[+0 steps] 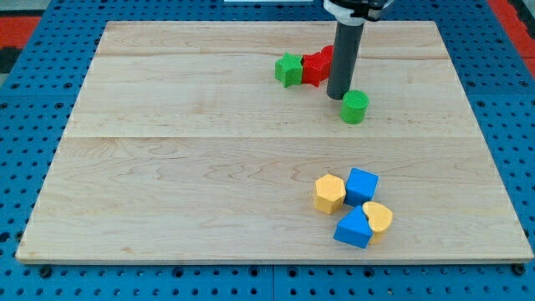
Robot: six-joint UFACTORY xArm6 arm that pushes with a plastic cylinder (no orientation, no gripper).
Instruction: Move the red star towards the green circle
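No jaws on this rig, just the dark rod, so nothing to report as open or closed. My tip is down on the wooden board in the upper right part of the view, planted between the red blocks and the green circle. The circle sits just to the lower right of the tip, very close; can't tell if they actually touch. The red star is just up and left of the tip, its right edge partly hidden behind the rod, so contact there is also unclear. A second red piece peeks out right behind the star at the rod's left edge; shape not readable. The green star sits pressed against the red star's left side. So from the view's left to right the row reads green star, red star, rod, green circle, with the circle slightly lower. Well apart, toward the view's bottom right, is a tight cluster of four: a yellow hexagon-like block, a blue cube to its right, a yellow heart-like block below that, and a blue block at the bottom, all touching or nearly so. Around the board is a blue perforated table.
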